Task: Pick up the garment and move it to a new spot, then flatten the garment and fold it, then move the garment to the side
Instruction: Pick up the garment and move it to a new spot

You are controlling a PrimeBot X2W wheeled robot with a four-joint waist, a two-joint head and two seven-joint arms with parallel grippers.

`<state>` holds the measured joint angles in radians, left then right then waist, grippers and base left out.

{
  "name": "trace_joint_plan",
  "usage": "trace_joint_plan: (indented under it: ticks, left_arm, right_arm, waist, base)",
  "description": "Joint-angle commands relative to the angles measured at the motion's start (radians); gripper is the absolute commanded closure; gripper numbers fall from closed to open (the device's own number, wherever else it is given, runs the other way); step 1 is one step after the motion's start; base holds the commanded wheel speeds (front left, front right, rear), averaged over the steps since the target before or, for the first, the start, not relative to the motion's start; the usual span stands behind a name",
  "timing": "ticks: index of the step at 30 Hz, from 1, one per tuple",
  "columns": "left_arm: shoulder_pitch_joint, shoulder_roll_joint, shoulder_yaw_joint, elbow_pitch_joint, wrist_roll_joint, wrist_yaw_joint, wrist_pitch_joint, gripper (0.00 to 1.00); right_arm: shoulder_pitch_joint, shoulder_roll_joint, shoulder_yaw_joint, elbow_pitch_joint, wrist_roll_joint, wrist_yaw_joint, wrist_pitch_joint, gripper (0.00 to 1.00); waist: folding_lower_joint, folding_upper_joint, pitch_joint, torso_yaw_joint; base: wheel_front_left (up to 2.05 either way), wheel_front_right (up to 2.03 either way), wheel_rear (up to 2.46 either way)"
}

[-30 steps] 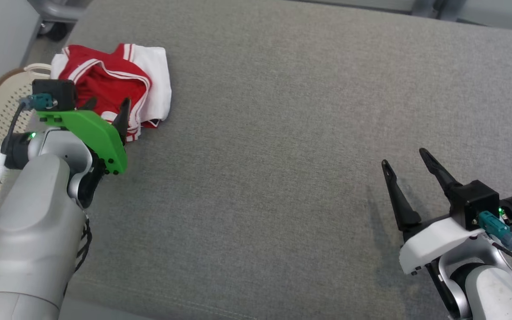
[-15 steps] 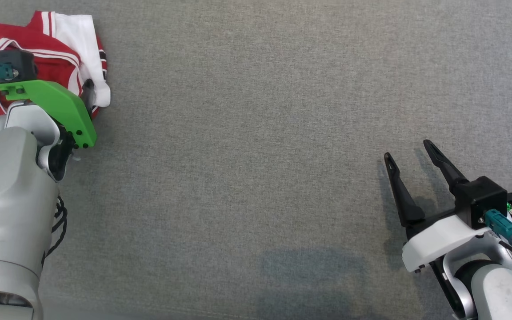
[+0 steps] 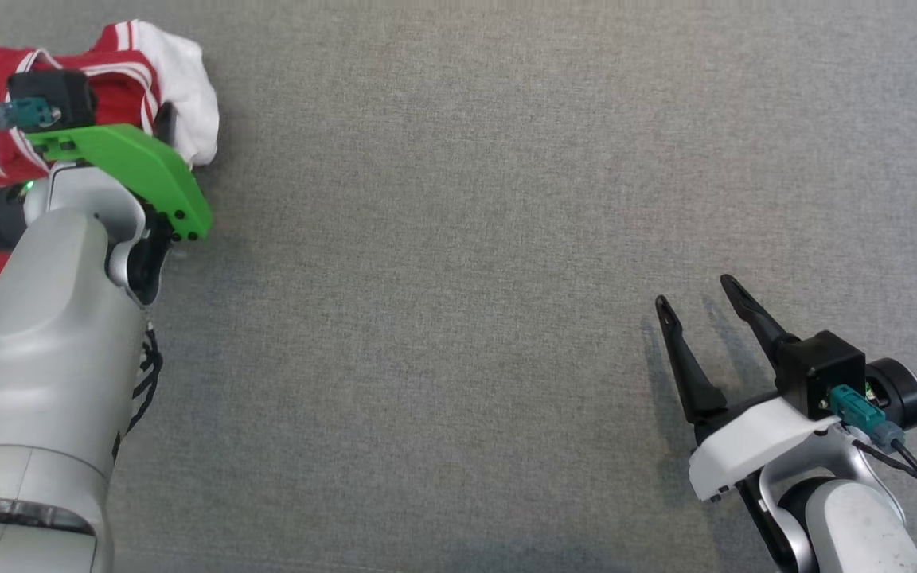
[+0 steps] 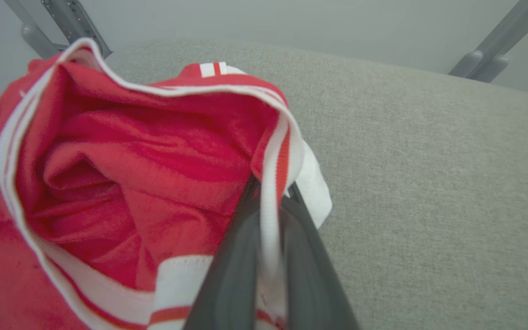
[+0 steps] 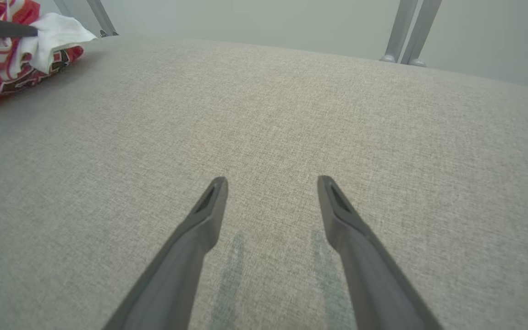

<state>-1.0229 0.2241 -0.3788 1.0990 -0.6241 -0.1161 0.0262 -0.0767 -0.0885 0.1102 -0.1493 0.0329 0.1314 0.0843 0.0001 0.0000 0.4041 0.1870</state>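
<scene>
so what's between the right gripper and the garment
Just bare grey cloth surface lies between the right gripper and the garment, plain in the head view.

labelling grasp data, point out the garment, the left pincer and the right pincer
garment (image 4: 122, 160), left wrist view, bunched red fabric at its middle
left pincer (image 4: 271, 195), left wrist view, between fingertips shut on the white trim
right pincer (image 5: 272, 180), right wrist view, gap between its open fingertips
</scene>
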Motion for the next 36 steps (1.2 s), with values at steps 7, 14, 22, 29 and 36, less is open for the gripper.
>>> trace_joint_plan:
  ticks: [7, 14, 22, 29, 36]
  left_arm:
    - [-0.04, -0.063, -0.06, -0.142, -0.021, -0.014, -0.043, 1.0]
    - [0.005, -0.101, -0.133, -0.259, -0.034, -0.015, -0.021, 1.0]
    - [0.071, -0.152, -0.225, -0.36, -0.021, -0.003, 0.014, 1.0]
    - [0.172, -0.172, -0.349, -0.418, -0.044, 0.03, 0.041, 1.0]
    - [0.258, -0.171, -0.521, -0.492, -0.152, 0.084, 0.067, 0.0]
  right_arm:
    - [0.022, 0.026, 0.009, 0.089, 0.034, -0.001, -0.063, 0.0]
    - [0.036, 0.034, 0.01, 0.13, 0.05, -0.001, -0.09, 0.0]
    - [0.041, 0.038, 0.014, 0.158, 0.075, -0.001, -0.117, 0.0]
    - [0.036, 0.038, 0.03, 0.187, 0.11, -0.001, -0.143, 0.0]
    - [0.008, 0.038, 0.045, 0.211, 0.123, -0.001, -0.16, 0.0]
  waist:
    - [-0.0001, 0.0, -0.179, -0.07]
    - [-0.0001, 0.0, -0.253, -0.155]
    - [-0.0001, 0.0, -0.285, -0.28]
    - [-0.0001, 0.0, -0.28, -0.351]
    - [-0.0001, 0.0, -0.266, -0.38]
  base:
    - [0.0, 0.0, 0.0]
    - [0.0, 0.0, 0.0]
    - [0.0, 0.0, 0.0]
    - [0.0, 0.0, 0.0]
    - [0.0, 0.0, 0.0]
